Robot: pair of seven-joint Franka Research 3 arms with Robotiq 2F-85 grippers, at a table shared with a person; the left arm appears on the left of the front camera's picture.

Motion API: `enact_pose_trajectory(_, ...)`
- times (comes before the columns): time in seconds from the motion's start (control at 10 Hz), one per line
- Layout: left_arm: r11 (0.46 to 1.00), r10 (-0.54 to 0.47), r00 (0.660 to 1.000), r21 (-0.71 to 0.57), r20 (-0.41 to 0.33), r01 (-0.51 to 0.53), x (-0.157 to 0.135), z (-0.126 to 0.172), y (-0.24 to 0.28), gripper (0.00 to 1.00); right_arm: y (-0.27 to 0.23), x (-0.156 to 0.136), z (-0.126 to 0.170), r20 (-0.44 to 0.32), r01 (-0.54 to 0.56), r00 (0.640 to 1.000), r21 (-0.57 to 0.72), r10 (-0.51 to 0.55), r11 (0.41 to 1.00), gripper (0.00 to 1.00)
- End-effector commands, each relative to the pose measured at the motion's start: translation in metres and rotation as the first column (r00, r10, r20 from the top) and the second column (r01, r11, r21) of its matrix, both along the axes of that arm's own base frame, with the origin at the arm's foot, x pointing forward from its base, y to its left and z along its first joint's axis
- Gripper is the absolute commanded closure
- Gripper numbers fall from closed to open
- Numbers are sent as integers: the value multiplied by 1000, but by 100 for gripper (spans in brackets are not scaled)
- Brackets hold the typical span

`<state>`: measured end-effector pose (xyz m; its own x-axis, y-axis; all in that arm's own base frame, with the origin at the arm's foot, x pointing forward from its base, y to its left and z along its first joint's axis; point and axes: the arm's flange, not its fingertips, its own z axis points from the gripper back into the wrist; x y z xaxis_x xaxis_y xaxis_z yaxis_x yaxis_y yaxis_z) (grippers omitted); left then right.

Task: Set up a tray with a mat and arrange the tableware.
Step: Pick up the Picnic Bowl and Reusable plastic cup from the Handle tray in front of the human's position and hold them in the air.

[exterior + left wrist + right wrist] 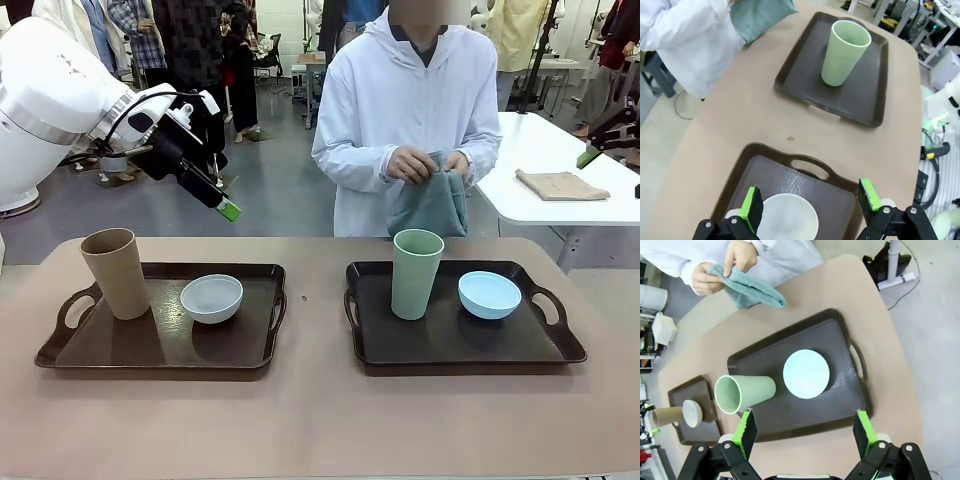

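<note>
Left tool [810, 200]: released, jaws wide, aimed at the white round bowl [787, 220] at bottom centre, on the left dark brown plastic tray [765, 150].
Right tool [804, 431]: released, empty; pale green tall tumbler [742, 392] and light blue round bowl [806, 374] just above it, on the right dark tray [837, 315].
Mat: folded teal cloth [752, 290], upper left, in the person's hands [742, 255] at the counter [845, 282] edge; right arm likely nearer.

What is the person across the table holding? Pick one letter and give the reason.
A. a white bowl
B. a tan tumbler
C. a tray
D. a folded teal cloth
D: the person's hands grip a folded teal cloth, while the tan tumbler and white bowl stand on the left tray.
</note>
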<state>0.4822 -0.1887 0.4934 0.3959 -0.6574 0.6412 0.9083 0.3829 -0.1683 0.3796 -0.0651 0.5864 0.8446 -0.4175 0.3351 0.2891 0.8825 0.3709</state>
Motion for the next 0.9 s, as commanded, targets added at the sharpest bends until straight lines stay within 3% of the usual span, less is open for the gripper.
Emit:
enact_pose_trajectory(0.0,1000,1,1000,-1,0,-1,0,0,1,0,1,0,0,0,0,1000,-2,0,1000,0)
enact_pose_trajectory(0.1,989,-150,986,-7,68,151,5,5,-2,0,2,19,-4,-15,5,1000,-14,-6,1000,0)
enact_pose_trajectory(0.3,970,-240,941,16,240,243,-1,-4,-34,0,21,53,-31,-123,-28,992,-62,20,998,0)
enact_pose_trajectory(0.5,950,-313,913,87,261,301,8,-32,-66,0,34,76,-58,-194,-62,980,-91,43,994,0)
enact_pose_trajectory(0.8,897,-427,865,1,263,443,30,-86,-103,0,45,88,-96,-320,-151,941,-119,106,981,0)
